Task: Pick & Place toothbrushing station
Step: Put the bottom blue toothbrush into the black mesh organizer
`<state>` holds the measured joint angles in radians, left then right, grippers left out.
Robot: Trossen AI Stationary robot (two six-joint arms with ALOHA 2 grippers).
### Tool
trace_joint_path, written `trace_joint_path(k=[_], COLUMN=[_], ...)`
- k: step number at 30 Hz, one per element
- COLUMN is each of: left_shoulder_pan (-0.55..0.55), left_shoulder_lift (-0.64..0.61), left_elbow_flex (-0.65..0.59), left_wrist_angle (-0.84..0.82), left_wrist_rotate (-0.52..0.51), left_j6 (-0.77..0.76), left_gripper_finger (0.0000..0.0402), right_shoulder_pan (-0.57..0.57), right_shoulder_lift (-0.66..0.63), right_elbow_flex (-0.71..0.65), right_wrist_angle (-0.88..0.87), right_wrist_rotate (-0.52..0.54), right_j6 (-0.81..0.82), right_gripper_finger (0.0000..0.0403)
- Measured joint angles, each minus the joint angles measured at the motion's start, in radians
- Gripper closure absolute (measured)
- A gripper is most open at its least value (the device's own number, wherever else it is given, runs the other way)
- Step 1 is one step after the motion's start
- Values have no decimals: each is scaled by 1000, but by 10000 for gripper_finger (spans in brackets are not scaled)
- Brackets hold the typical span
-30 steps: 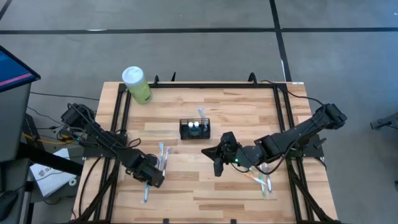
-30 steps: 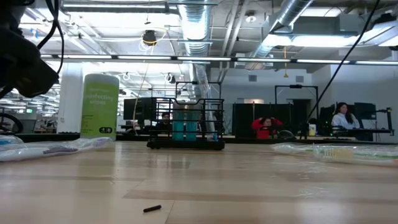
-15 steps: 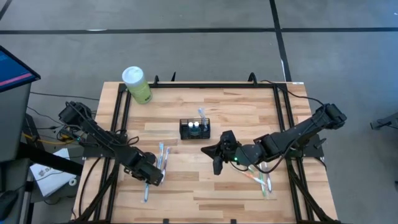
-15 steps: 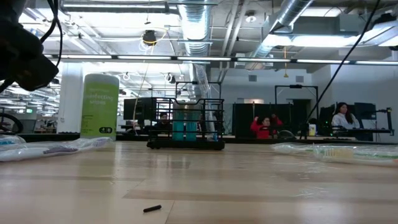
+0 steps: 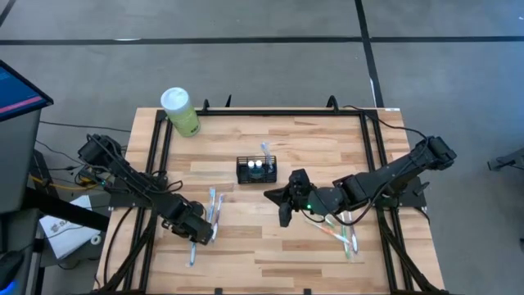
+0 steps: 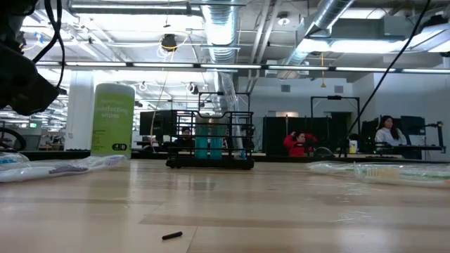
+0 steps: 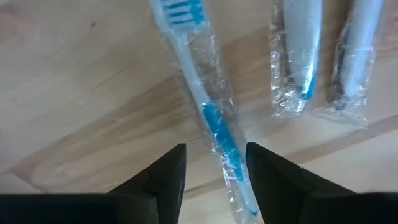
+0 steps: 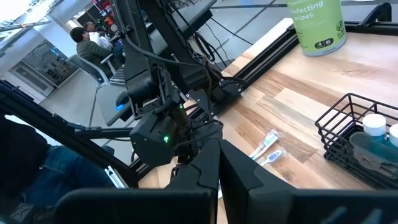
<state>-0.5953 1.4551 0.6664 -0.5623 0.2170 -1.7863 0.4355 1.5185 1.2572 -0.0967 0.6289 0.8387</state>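
High view: the left gripper (image 5: 199, 235) hangs near the tabletop's (image 5: 270, 254) front-left corner, over wrapped toothbrushes (image 5: 214, 205). The right gripper (image 5: 282, 215), fingers pressed together and empty, waits mid-table. The toothbrushing station (image 5: 256, 170) stands at the centre, toward the back edge, holding blue bottles and an upright brush.

Low view: the station (image 6: 210, 140) sits level and free, with a green canister (image 6: 112, 119) to one side.

Left wrist view: the fingers (image 7: 166, 177) stand partly open, astride a wrapped blue toothbrush (image 7: 210, 106), not yet gripping. Closing squarely across the handle, low enough to catch it rather than only the slippery wrapper, looks wisest.

Right wrist view: the caddy's (image 8: 360, 140) mesh compartment shows capped bottles.
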Motion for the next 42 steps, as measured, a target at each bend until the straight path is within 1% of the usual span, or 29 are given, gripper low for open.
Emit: trace_joint_path(k=[5, 12, 14, 17, 22, 23, 28, 32, 35, 42], left_shoulder_pan=[0, 0, 0, 0, 0, 0, 0, 0, 0, 0], left_shoulder_lift=[6, 6, 6, 6, 7, 7, 5, -32, -78, -200], left_elbow_flex=[-4, -39, -39, -40, -43, -43, -43, -43, -43, -43], left_wrist_angle=[14, 41, 40, 34, 42, 50, 57, 61, 60, 54], left_wrist_rotate=[-10, -8, -11, -16, -10, -9, -11, -48, -97, -248], left_j6=[1, -2, -2, -1, 33, 43, 53, 54, 54, 54], left_gripper_finger=[239, 239, 247, 281, 374, 386, 389, 395, 394, 396], right_shoulder_pan=[0, 1, 1, 1, 0, 0, 0, 0, 1, 0], right_shoulder_lift=[0, 0, 0, 0, 0, 0, 0, 0, 0, 0], right_elbow_flex=[0, 0, 0, 0, 0, 0, 0, 0, 0, 0], right_wrist_angle=[0, 1, 1, 3, 3, 2, 0, -1, -1, -2], right_wrist_rotate=[0, 0, 0, 0, 0, 0, -4, -38, -53, -61], right_j6=[0, 0, 0, 0, 0, 0, 0, -7, -8, -2], right_gripper_finger=[403, 403, 403, 403, 403, 403, 403, 403, 403, 398])
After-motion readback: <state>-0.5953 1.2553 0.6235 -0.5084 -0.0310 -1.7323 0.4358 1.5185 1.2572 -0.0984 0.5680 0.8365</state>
